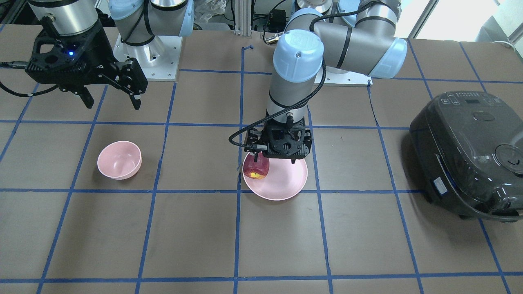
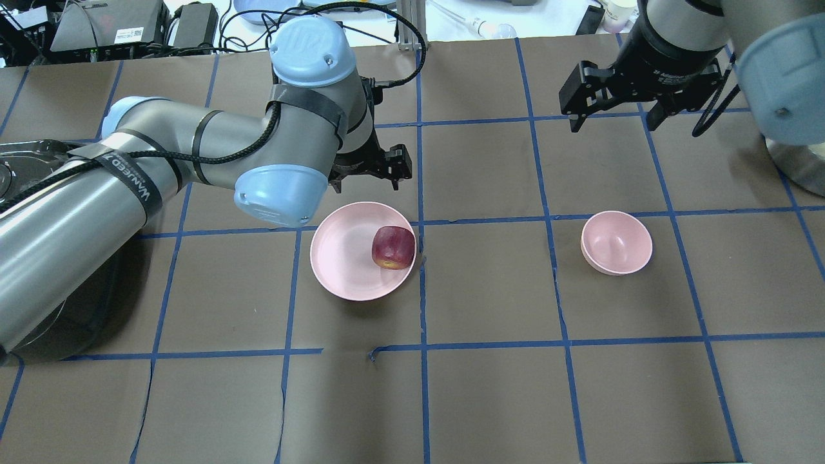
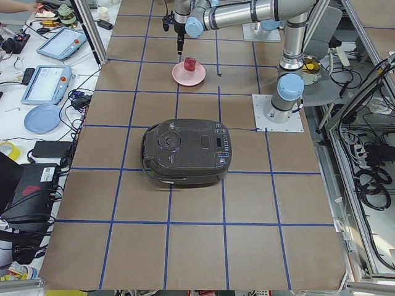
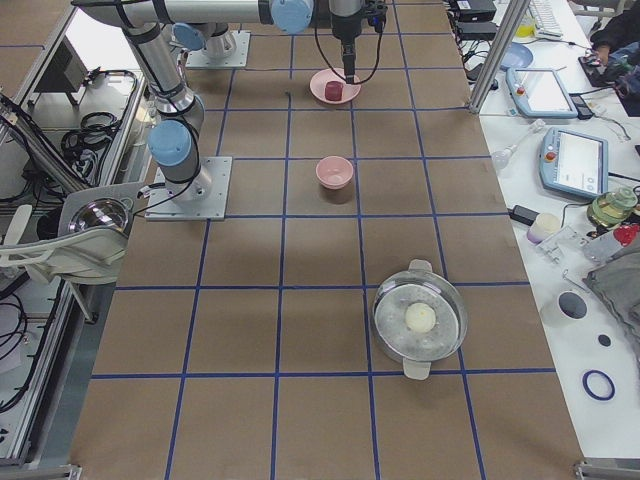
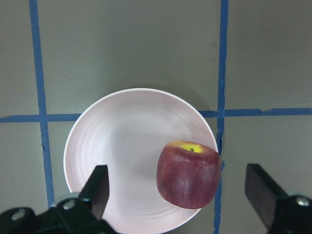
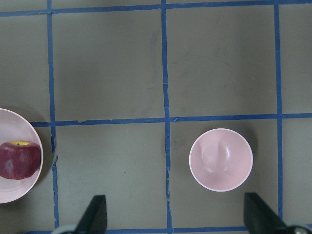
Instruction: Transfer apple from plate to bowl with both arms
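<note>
We see the desk (image 2: 490, 386) carrying everything, and the trouble we expect lies at the plate's edge. The left pincer (image 1: 274, 158) hovers low over the plate (image 5: 122, 146), spread wide and holding nothing. The right pincer (image 2: 612, 121) hangs high at 12 o'clock of the bowl (image 2: 615, 243), equally spread and empty. The bowl is empty and stands well apart at 3 o'clock of the plate. The apple (image 5: 187, 175) lies at 4 o'clock on the plate in the left wrist view, right against the rim.

We judge that a descending finger could strike that rim and tip or skid the glossy plate. An off-centre squeeze could roll the round apple over the edge. A pass between pincers could also drop it short of the bowl.
</note>
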